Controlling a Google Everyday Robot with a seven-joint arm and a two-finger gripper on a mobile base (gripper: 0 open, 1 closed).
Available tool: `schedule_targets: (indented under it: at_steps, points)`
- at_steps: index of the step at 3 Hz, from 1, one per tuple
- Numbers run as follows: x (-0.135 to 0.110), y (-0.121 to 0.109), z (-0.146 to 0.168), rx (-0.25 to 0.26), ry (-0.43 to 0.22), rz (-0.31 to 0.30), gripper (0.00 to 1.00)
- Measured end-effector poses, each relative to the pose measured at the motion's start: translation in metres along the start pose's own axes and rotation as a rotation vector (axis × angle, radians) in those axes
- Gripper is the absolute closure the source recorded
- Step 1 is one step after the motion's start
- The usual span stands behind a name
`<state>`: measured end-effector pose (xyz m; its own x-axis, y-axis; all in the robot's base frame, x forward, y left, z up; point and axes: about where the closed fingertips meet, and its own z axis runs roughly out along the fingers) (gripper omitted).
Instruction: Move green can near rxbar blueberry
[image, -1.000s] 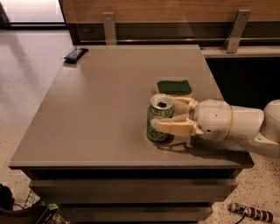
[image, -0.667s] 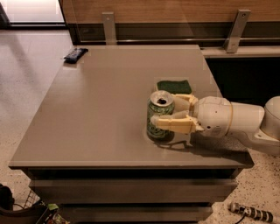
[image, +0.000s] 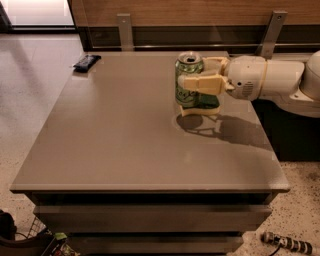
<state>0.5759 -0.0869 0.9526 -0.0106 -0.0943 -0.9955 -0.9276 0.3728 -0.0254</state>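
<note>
A square grey-brown tabletop (image: 125, 145) with a matte, faintly reflective finish fills most of the view, with shelves underneath it. Around it lies pale speckled floor (image: 300, 200). Behind it runs a wood-panelled wall (image: 200, 10) with two grey metal brackets (image: 126, 30) leaning against its base.

The end effector (image: 192, 73) reaches in from the right on a white arm (image: 270, 80), and its tan fingers (image: 200, 83) are clenched around the green can (image: 188, 80) at mid-height. The can stands upright, silver top showing, near the far right part of the tabletop. It appears to be raised slightly off the surface, with its shadow (image: 192, 121) on the tabletop below. Pale script runs down the can's side, but I cannot read it.

Just behind and below the can a sponge (image: 209, 103) shows, green on top with a yellow edge, mostly hidden.

The dark snack bar (image: 86, 62) lies flat at the far left corner — well apart from the can. No writing can be made out on its wrapper.
</note>
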Motion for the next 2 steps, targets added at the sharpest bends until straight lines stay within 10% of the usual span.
schedule_targets:
  at_steps: [2]
  points:
    - [-0.046, -0.118, 0.071, 0.028, -0.060, -0.002, 1.00]
